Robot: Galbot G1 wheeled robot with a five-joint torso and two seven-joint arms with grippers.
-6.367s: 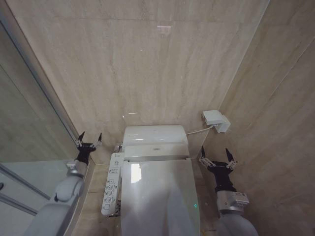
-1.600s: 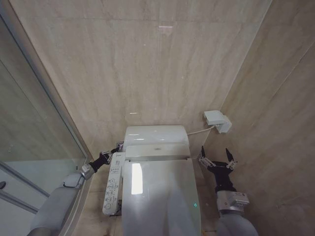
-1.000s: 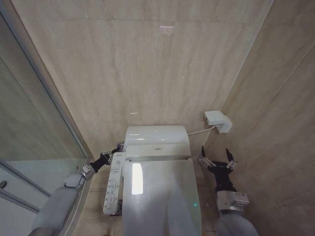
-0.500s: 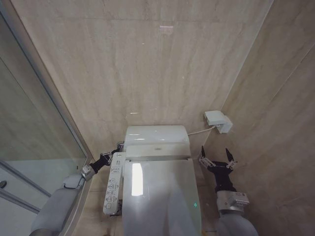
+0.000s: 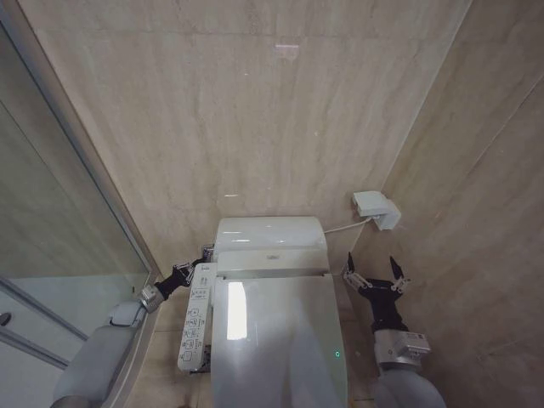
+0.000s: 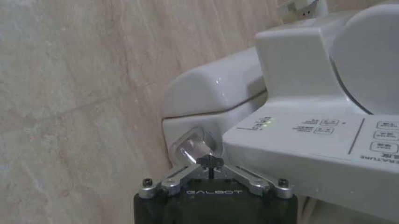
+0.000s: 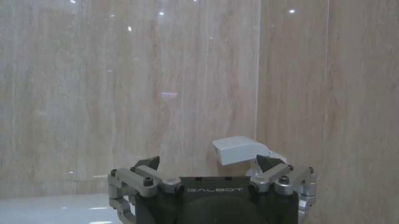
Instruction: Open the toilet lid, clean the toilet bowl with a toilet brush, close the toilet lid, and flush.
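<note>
White and shiny, the lid [image 5: 276, 340] lies flat and shut over the toilet, so the bowl under it is hidden. No brush can be seen.

The left gripper [image 5: 190, 270] reaches in at the left side of the tank [image 5: 268, 234], just behind the long button panel [image 5: 195, 316]. In the left wrist view the left gripper [image 6: 210, 164] has its fingers pinched together to a point, right at a small chrome lever [image 6: 194, 145] on the side of the tank. I cannot tell if the tip is touching it. That lever looks like the flush handle.

The right gripper [image 5: 375, 278] waits beside the toilet on the right, near the wall, with its fingers spread wide and nothing in them.

With the lid down and the arm at the handle, this looks like the flush step, the last part of the job. The next move calls for a gentle push on the lever with the fingertip, straight and steady so it does not slip off the smooth metal.
</note>
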